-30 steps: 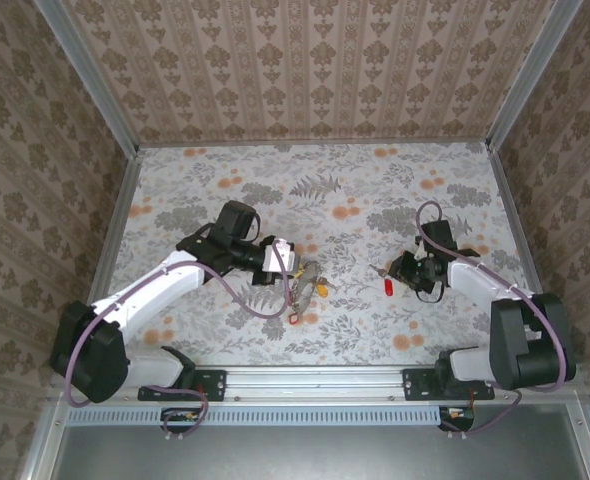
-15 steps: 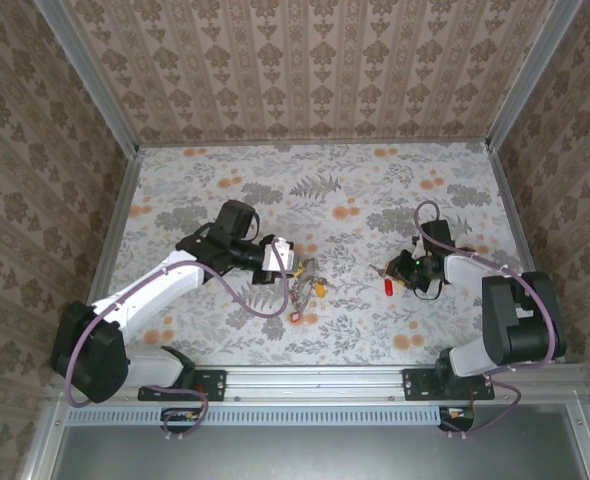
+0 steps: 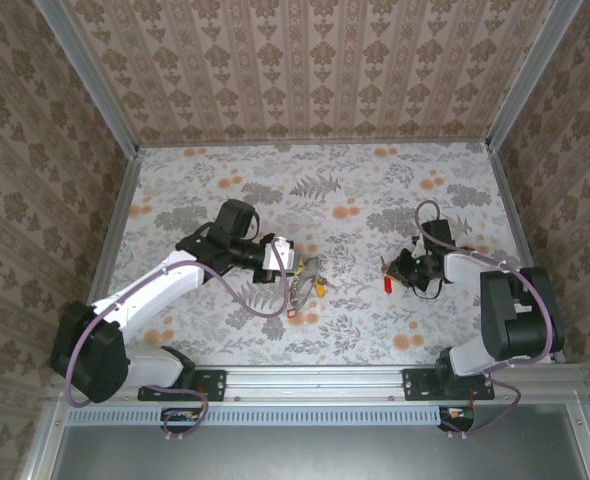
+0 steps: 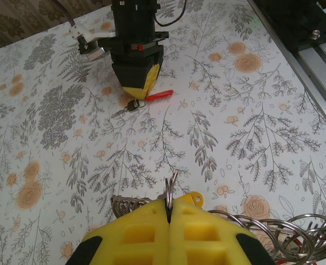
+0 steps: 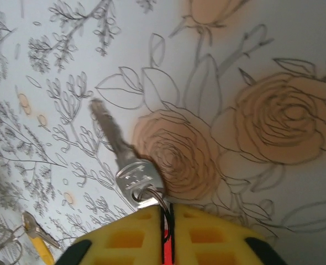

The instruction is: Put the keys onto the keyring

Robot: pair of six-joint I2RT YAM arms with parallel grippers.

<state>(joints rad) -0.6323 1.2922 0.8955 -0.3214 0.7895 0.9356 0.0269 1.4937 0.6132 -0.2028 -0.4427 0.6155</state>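
Note:
The keyring [image 4: 170, 185], a thin metal loop, stands on edge between the yellow fingers of my left gripper [image 4: 168, 205], which is shut on it. More wire loops [image 4: 287, 237] and a yellow-headed key [image 4: 195, 197] lie just past the fingers. In the top view the left gripper [image 3: 297, 268] sits mid-table over the keyring [image 3: 306, 284]. My right gripper [image 5: 167, 212] is shut on the small ring of a silver key [image 5: 131, 174]; a red piece [image 5: 167, 251] shows between its pads. From the left wrist view the right gripper [image 4: 138, 93] is down at the table, with the red piece [image 4: 159, 95] and key [image 4: 124, 109] poking out.
A small red key [image 3: 293, 317] is at the right gripper. A yellow-headed key [image 5: 37, 238] lies at the lower left of the right wrist view. Patterned walls [image 3: 305, 70] close the table in on three sides.
The right gripper has closed on the key's small ring and edged slightly left, its forearm swinging round. The left gripper stays shut on the keyring, which has shifted a little.

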